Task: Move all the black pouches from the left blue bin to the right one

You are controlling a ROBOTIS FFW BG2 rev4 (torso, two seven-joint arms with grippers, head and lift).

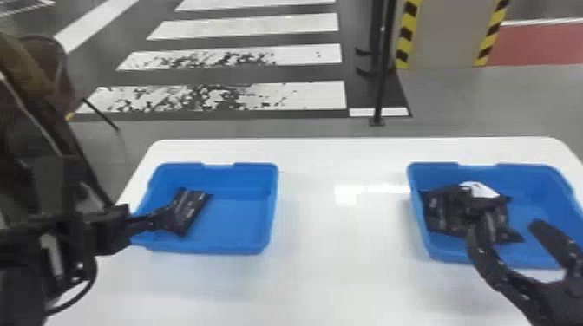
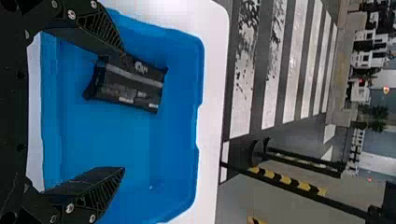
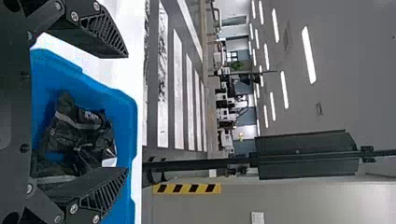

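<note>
Inside the left bin: one black pouch, lying toward its left side. More black pouches sit heaped in the right bin, well off to the right of the left bin across the bench.

Main risk is a bad pinch. Left hand isn't centred: one finger overlaps the pouch's edge, the other is well apart over bare bin floor. Closing as is could shove the pouch sideways or fold it, or give a corner-only grip that slips in transit. Pressing down first could pin it. Left bin's side wall is near too; a low approach might catch a finger on it and drag the bin.

Second risk: right hand is at the drop zone. Left arm crossing over could bump it, or that hand could snag a heaped pouch and pull it out if it moves.

Pose: left arm comes in from the left bin's left side, hand angled down into it, fingers spread wide, nothing between them. Right hand is at the bin to the right of the left bin, also wide and empty, one finger over the heap. Can't tell if either hand touches a pouch.
</note>
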